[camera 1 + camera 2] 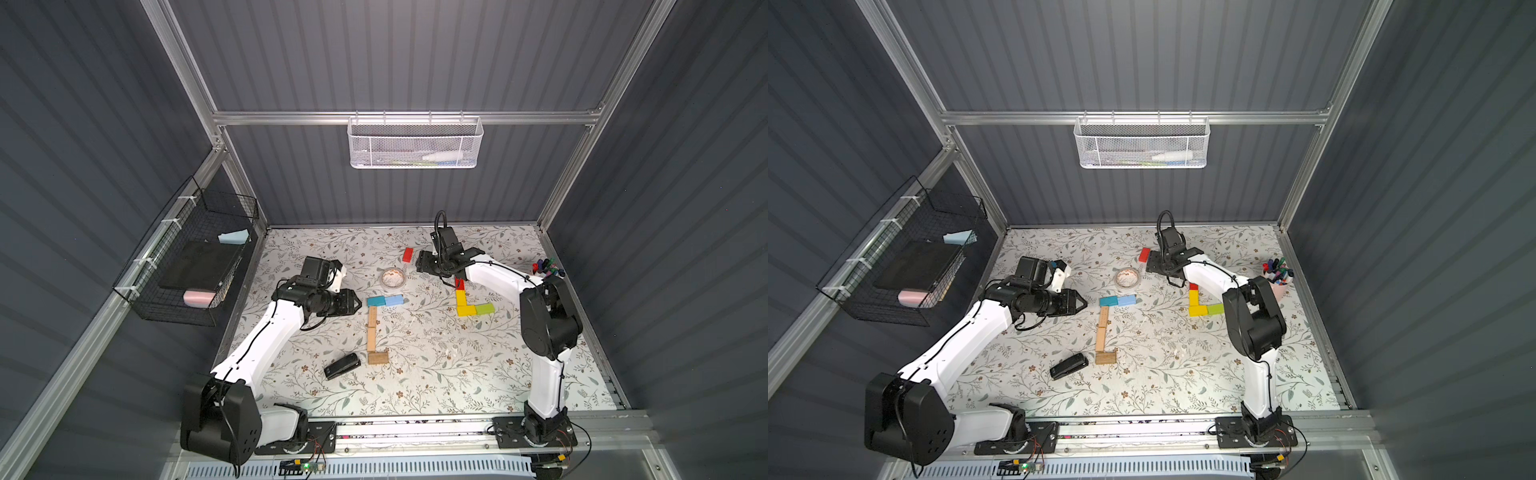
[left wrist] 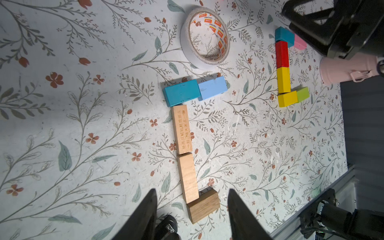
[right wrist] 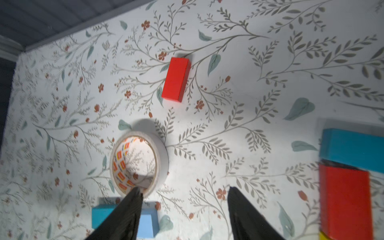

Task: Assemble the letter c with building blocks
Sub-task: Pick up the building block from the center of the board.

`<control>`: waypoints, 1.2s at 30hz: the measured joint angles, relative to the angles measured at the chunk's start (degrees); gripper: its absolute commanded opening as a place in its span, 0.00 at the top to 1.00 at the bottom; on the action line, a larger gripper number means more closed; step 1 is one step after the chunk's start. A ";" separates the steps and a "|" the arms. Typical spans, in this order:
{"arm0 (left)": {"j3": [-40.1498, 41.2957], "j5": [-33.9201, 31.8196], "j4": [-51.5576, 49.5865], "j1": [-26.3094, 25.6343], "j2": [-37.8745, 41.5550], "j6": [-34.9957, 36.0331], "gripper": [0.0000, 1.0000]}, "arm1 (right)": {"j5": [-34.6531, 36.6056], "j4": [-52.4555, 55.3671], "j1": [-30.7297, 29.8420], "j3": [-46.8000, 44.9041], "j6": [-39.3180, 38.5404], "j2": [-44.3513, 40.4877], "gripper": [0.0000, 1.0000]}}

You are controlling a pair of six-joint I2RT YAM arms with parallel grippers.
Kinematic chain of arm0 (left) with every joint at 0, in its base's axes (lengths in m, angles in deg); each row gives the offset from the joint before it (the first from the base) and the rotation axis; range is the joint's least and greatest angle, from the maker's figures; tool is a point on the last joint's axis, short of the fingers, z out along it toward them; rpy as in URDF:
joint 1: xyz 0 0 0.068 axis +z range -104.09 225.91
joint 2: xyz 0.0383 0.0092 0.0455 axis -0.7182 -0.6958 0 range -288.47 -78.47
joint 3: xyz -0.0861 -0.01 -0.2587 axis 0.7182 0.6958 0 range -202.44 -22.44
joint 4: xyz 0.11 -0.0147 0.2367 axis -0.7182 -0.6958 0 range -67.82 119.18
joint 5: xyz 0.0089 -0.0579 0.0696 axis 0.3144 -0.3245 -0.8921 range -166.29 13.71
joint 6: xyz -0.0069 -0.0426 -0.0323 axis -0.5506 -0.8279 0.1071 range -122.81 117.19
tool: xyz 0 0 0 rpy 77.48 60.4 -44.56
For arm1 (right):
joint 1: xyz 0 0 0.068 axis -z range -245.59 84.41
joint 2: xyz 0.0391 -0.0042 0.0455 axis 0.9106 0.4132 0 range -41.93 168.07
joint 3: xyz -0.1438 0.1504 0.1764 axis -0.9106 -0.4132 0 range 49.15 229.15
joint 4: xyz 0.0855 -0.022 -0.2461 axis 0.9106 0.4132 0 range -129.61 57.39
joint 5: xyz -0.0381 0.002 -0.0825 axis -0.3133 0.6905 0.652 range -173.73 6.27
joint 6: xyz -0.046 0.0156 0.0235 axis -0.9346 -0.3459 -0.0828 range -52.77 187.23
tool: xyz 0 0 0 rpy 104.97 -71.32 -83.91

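Right fingers (image 3: 124,214) spread, nothing btw them, held above the counter (image 3: 270,116). Loose red block (image 3: 176,80) lies flat out ahead of the tips, not touched, w/ tape roll (image 3: 139,164) nearer one tip. Left fingers (image 2: 145,214) spread too, empty. Dark tan block (image 2: 203,204) shows in the gap btw them but lies on the counter, not gripped. It's the foot of a C shape: printed tan block (image 2: 181,129) + plain tan block (image 2: 188,178) end to end as spine, teal block (image 2: 180,92) & light blue block (image 2: 212,87) as top row. Nr the right arm, 2nd group in a touching chain: second teal block (image 2: 284,37), pink block (image 2: 300,42), second red block (image 2: 282,54), yellow block (image 2: 283,80), corner yellow block (image 2: 287,99), lime green block (image 2: 303,94).
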 measured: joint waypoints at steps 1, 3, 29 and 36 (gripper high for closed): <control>0.00 0.04 0.15 0.00 0.00 0.13 0.47 | -1.16 -0.09 0.76 1.40 -0.09 1.20 0.39; 0.00 0.15 0.39 0.00 0.00 0.17 0.47 | -3.15 -0.57 2.10 3.85 0.07 3.34 0.40; 1.31 -0.15 1.40 0.00 3.45 0.17 0.46 | -2.67 1.29 3.76 32.26 8.46 25.40 0.28; 1.33 -0.33 1.40 0.00 3.54 0.20 0.46 | -1.22 1.57 2.71 36.41 8.59 30.18 0.33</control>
